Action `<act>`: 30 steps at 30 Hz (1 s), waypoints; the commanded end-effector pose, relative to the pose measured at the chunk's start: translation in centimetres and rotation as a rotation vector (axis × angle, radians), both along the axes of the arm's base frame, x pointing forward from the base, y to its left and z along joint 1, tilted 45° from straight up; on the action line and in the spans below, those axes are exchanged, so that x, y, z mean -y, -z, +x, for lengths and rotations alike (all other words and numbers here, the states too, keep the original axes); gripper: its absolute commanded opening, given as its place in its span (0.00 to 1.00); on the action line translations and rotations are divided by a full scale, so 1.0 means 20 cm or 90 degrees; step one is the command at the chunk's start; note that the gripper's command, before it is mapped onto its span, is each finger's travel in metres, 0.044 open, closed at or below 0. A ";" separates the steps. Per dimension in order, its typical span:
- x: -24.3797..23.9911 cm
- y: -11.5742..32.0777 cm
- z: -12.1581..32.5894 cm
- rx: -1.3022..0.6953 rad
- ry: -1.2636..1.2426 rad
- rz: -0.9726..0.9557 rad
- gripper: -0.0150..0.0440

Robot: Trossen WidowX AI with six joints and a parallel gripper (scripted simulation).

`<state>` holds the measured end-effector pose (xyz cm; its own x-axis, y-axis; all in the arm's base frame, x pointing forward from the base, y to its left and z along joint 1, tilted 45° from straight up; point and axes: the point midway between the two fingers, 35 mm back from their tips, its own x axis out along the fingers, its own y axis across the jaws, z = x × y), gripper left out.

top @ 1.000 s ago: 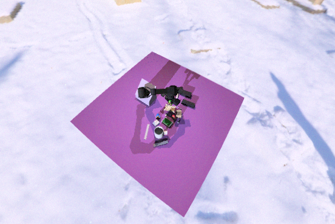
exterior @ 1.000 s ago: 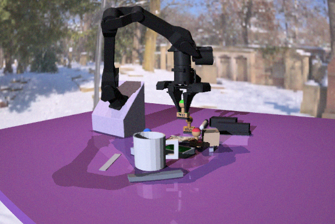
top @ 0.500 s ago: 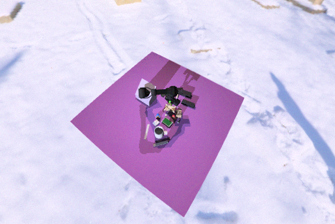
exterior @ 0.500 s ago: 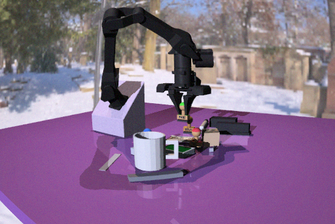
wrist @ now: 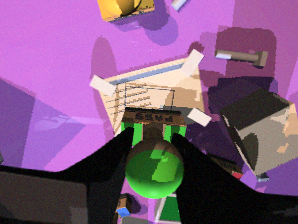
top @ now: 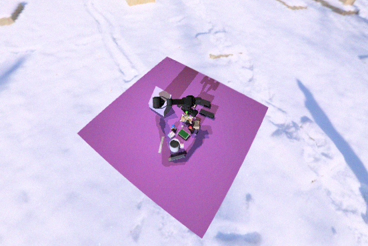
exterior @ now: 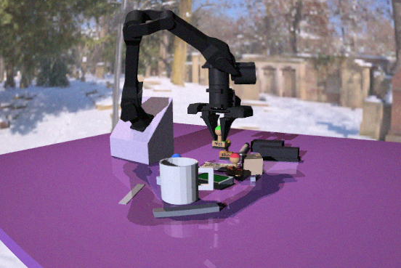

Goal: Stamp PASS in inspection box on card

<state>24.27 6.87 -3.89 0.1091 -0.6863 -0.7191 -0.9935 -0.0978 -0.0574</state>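
My gripper is shut on the PASS stamp, which has a green knob and hangs upright in the air. In the wrist view the stamp covers the near edge of the cream card. The card lies taped down, with text lines and a thin box outline; shadow and the stamp make the box's near side hard to see. The green ink pad lies open on the near side of the card, partly hidden by a finger in the wrist view.
A yellow-knobbed stamp stands beyond the card. A red-knobbed stamp and a beige block are beside it. A blue-knobbed stamp, white mug and grey bar are near the pad.
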 end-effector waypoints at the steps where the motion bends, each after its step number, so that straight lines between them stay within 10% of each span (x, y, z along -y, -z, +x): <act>1: 0.01 0.01 0.00 -0.001 -0.002 -0.002 0.25; 30: 0.08 0.08 0.01 -0.002 -0.001 -0.002 0.25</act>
